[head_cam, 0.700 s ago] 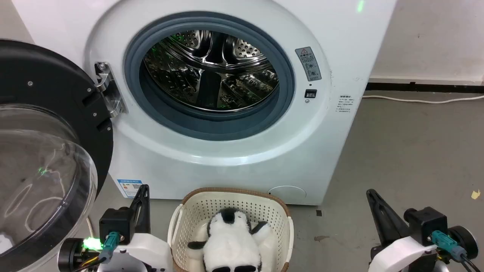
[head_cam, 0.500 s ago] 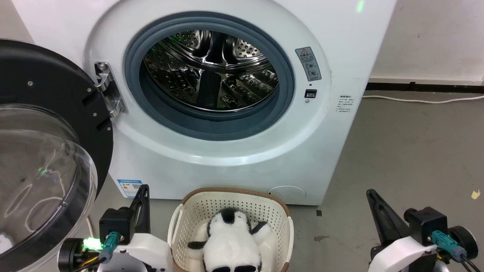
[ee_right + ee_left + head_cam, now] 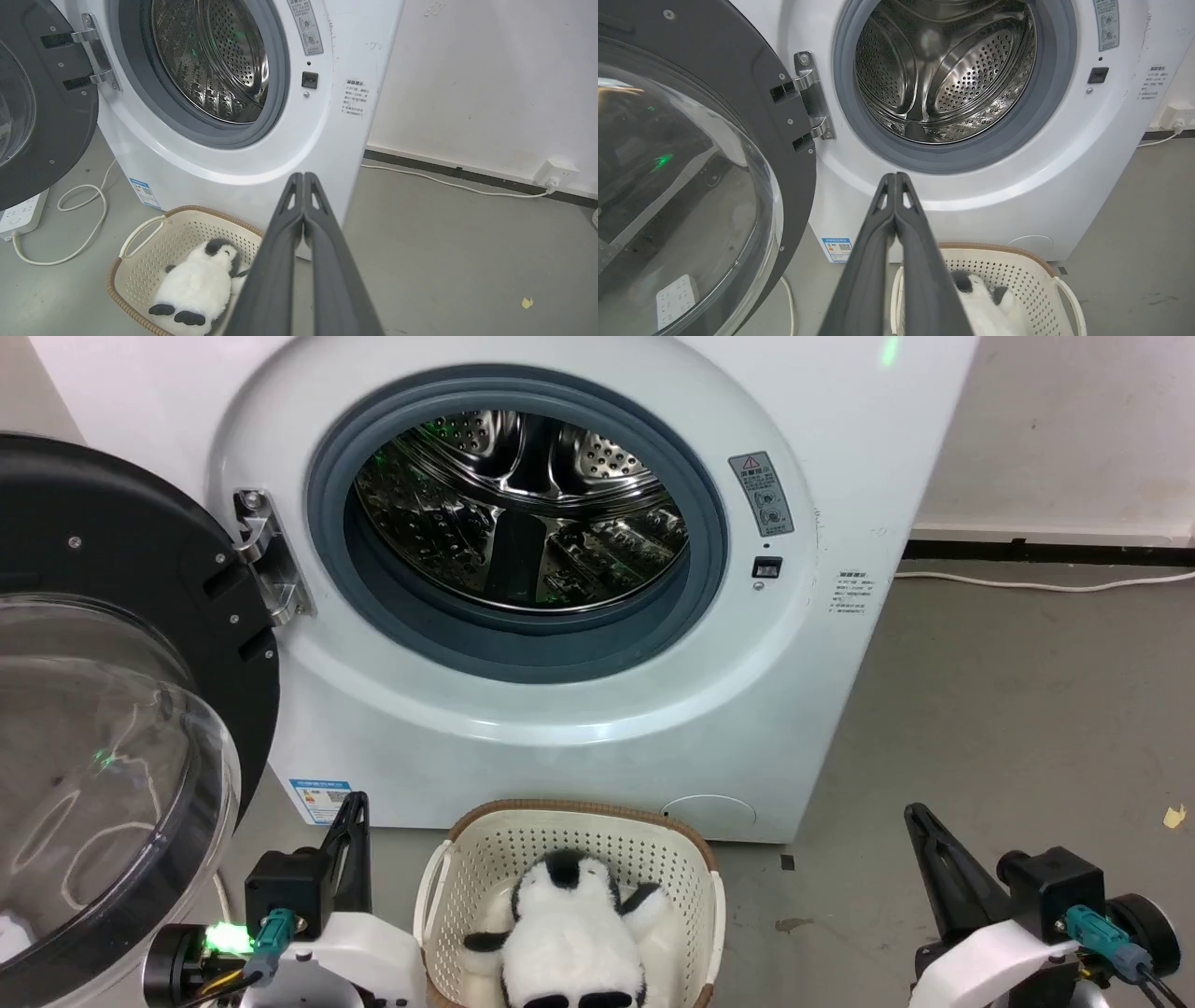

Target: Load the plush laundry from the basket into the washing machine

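Jaws on both sides are pressed together and empty: my left gripper (image 3: 353, 803) sits just beside the basket (image 3: 579, 808), my right gripper (image 3: 915, 812) well apart from it. The plush laundry (image 3: 571, 929) lies in the basket, on the floor (image 3: 1008, 709) before the washing machine (image 3: 579, 719). I fear a thin pinch of fur slipping mid-lift, or the left gripper clipping the open door (image 3: 121, 551).

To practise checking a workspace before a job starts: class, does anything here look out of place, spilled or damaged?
Only small things: a yellow scrap lies on the floor right of the washing machine, and a dark stain marks the floor beside the basket. Nothing looks spilled or broken.
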